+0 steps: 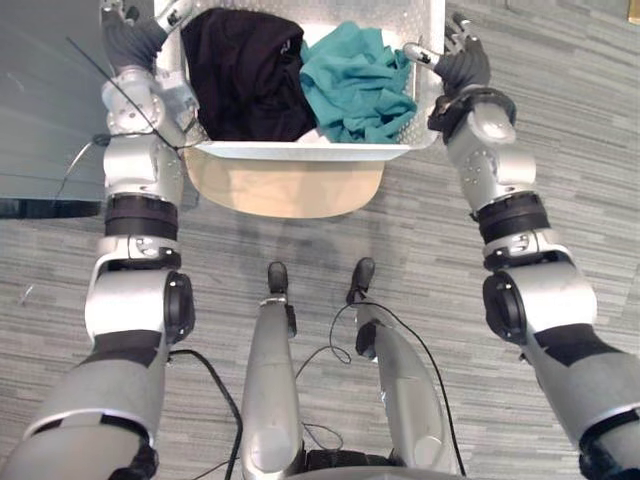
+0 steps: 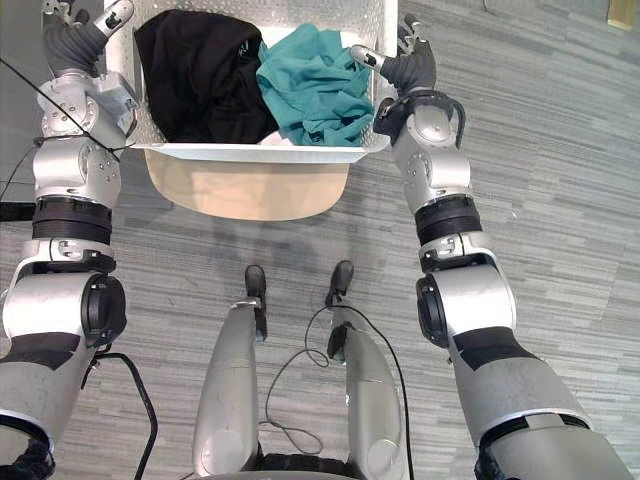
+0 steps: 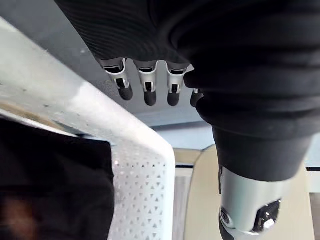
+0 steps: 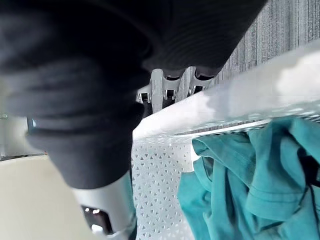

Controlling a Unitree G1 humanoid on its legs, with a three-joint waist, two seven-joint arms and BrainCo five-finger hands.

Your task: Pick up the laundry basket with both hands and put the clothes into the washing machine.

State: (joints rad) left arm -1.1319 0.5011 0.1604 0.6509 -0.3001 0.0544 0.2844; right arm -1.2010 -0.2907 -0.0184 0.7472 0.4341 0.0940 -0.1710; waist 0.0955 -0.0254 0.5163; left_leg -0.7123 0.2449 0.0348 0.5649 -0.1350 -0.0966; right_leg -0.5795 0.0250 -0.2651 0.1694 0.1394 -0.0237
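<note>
Carpet (image 1: 560, 150) of grey, finely striped weave covers the ground, and a flat dark grey surface (image 1: 50, 120) borders it on the robot's left. The laundry basket (image 1: 300, 151) sits between the two outstretched arms. It is a white plastic tub with a smooth rolled rim, rounded corners and walls pierced all over by small triangular holes. Under its near edge a beige, smooth, round-fronted form (image 1: 285, 190) juts toward the robot; whether the basket rests on it or hangs above it cannot be told.

Two garments lie inside the basket. A black garment (image 1: 245, 75), matt and loosely heaped, fills the left half and rises against the left wall. A teal garment (image 1: 355, 85), crumpled into soft folds with a stitched hem showing, fills the right half and touches the black one along the middle.

The right hand (image 1: 462, 65) is open at the basket's right wall. Its thumb (image 1: 415, 52) lies over the rim toward the teal cloth, while its fingers (image 4: 172, 87) drop down the outer side and pass behind the rim, so the rim is between them. The left hand (image 1: 130, 40) is at the basket's left wall, near its corner. Its fingers (image 3: 150, 92) are spread open, their dark tips clear of the rim and holding nothing.
</note>
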